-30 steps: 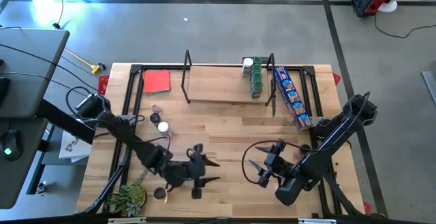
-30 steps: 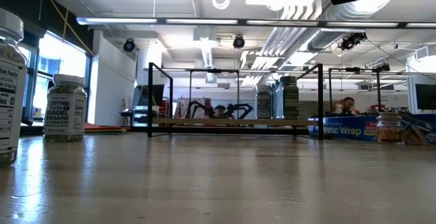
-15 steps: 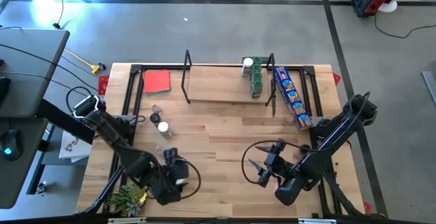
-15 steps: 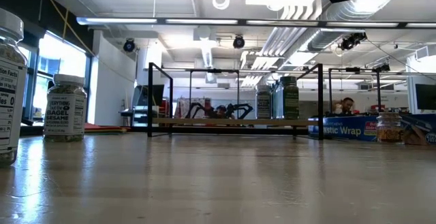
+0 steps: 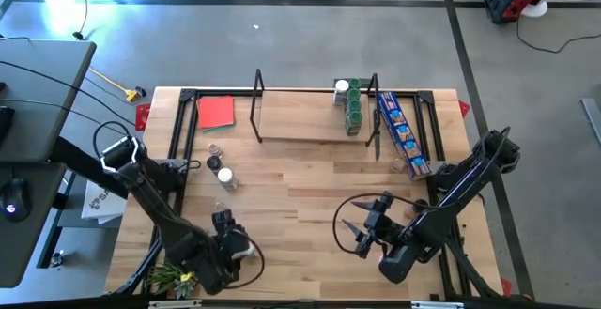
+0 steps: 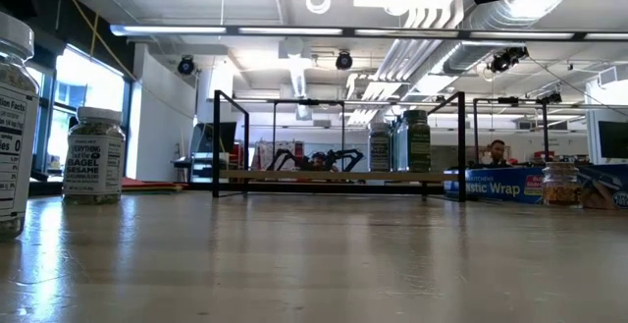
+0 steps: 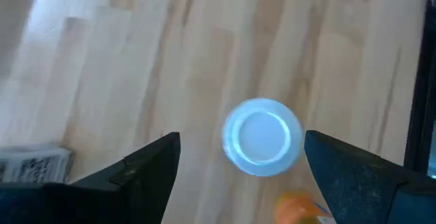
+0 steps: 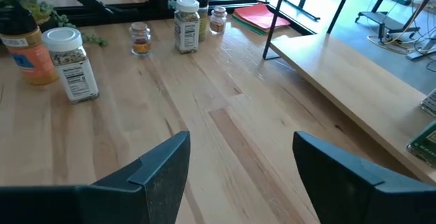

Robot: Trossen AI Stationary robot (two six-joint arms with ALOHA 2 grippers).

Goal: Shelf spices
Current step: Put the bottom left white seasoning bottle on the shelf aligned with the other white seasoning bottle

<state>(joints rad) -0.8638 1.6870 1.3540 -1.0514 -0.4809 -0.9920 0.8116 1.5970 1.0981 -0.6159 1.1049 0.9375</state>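
Note:
My left gripper (image 5: 223, 224) (image 7: 242, 139) hangs open over the table's near left corner, pointing down. A white-lidded jar (image 7: 262, 137) stands upright on the table between its fingers, with a gap on each side. The arm partly hides this jar in the high view. Several jars (image 5: 349, 102) stand on the right end of the shelf (image 5: 300, 126). Four small jars (image 5: 218, 163) stand on the table at the left. The right wrist view shows more jars, one white-topped (image 8: 71, 64) and one orange (image 8: 27, 54). My right gripper (image 5: 362, 229) (image 8: 242, 139) waits open at the near right.
A long blue box (image 5: 402, 135) lies beside the shelf's right upright. A red pad (image 5: 216, 112) sits at the far left, and a small plant (image 5: 174, 273) at the near left corner. Bare wood lies in the table's middle (image 5: 300, 187).
My left gripper has swung from the middle of the near edge toward the table's near left corner. It has turned from lying level to pointing down, and now stands over the white-lidded jar.

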